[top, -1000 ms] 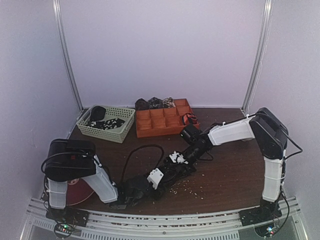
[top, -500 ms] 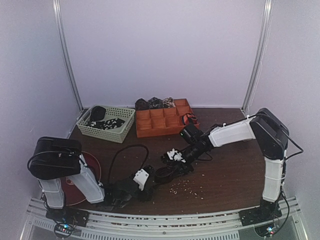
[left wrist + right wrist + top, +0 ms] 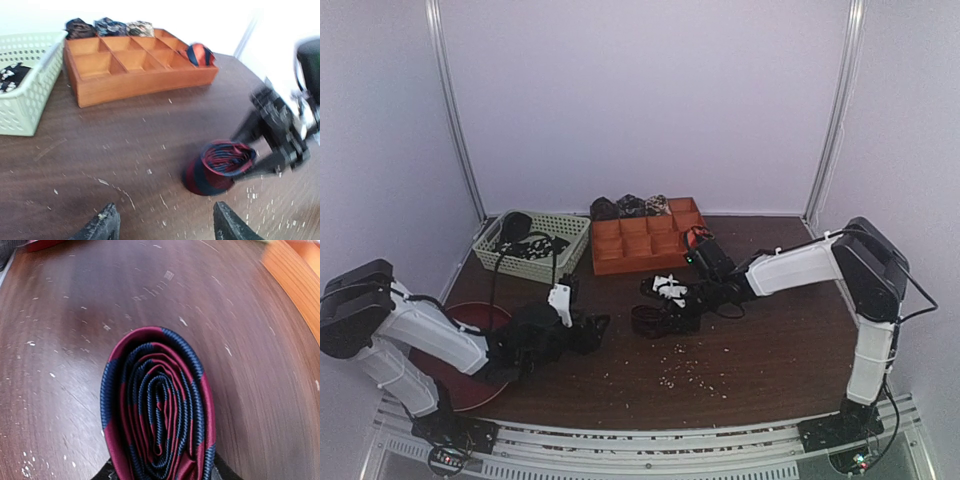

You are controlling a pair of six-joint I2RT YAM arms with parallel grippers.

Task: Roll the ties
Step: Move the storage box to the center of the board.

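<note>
Pale purple walls stand behind a brown table (image 3: 770,350). From above, the right gripper (image 3: 665,314) grasps a rolled tie (image 3: 645,322) near the middle of the table, in front of the orange tray (image 3: 650,262). The left gripper (image 3: 595,324) is near it but apart. At the left wrist, the fingers are spread with nothing between them, and the red-and-blue rolled tie sits on the wood beyond. At the right wrist, the rolled tie fills the gap between the fingers.
</note>
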